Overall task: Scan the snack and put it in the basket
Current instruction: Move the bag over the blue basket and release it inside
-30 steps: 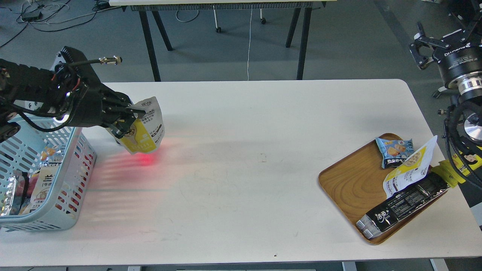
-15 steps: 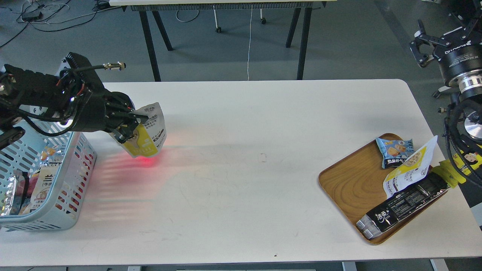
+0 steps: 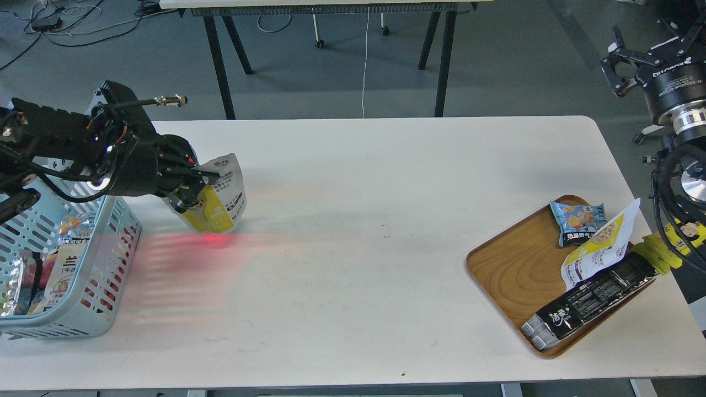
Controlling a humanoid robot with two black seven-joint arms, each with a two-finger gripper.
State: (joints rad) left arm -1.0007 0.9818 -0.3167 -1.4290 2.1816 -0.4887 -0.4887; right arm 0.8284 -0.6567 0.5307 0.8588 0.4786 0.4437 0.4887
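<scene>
The snack (image 3: 216,199) is a small yellow pouch with a white-silver printed side. It hangs in my left gripper (image 3: 193,184), which is shut on its top edge, just above the table and right of the basket. A red light patch falls on the table right under the pouch. The basket (image 3: 83,309) is light blue with slotted sides, at the table's left edge, and holds several packets. My right gripper (image 3: 623,66) is up beyond the table's far right corner, its fingers spread open and empty.
A wooden tray (image 3: 513,270) at the right front holds a small blue packet (image 3: 579,220), a larger yellow-and-white pouch (image 3: 598,248) and a long black packet (image 3: 590,300). A yellow object (image 3: 656,255) sits beside the tray's right edge. The table (image 3: 353,220) is white.
My left gripper has carried the snack a little to the right and slightly to the front. The red light patch has shifted with it. The right arm has hardly moved.
</scene>
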